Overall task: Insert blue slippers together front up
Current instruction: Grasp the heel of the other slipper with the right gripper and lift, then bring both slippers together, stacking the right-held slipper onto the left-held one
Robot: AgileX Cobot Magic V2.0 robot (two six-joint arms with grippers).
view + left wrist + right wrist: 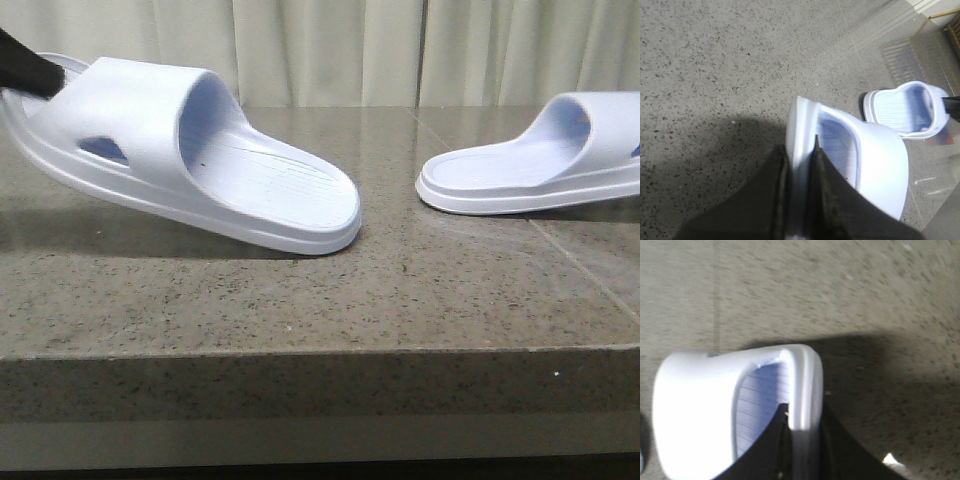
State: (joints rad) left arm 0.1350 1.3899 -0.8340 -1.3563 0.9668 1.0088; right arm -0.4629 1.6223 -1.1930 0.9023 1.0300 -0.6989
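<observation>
Item 1: left slipper (pixel 190 150); pale lavender-blue moulded foam slide; lies on the speckled stone worktop (pixel 300 300) toward its left edge; strap end raised off the surface, heel end tipped down and touching the stone near the middle; 1 oval hole visible in the side of the strap; ridged footbed visible through the strap opening.

Item 2: left gripper (pixel 799 195); 2 dark fingers (pixel 775 200) closed to a narrow gap on the side wall of the left slipper's sole, one finger outside the sole, the other inside over the footbed; both in contact with the foam; in the front view only a dark tip shows at the upper left, against the raised end of the slipper.

Item 3: right slipper (pixel 540 160); same make and colour; near the right edge of the worktop, well apart from the left slipper; heel end pointing toward the middle; strap end partly cut off by the frame; from the front view, cannot tell whether its strap end is lifted.

Item 4: right gripper (pixel 802 450); 2 dark fingers (pixel 840 450) drawn close on the side rim of the right slipper's sole, 1 on each face of the rim; view blurred; contact appears firm.

Item 5: pale curtain (pixel 330 50) hanging behind the far edge of the worktop.
</observation>
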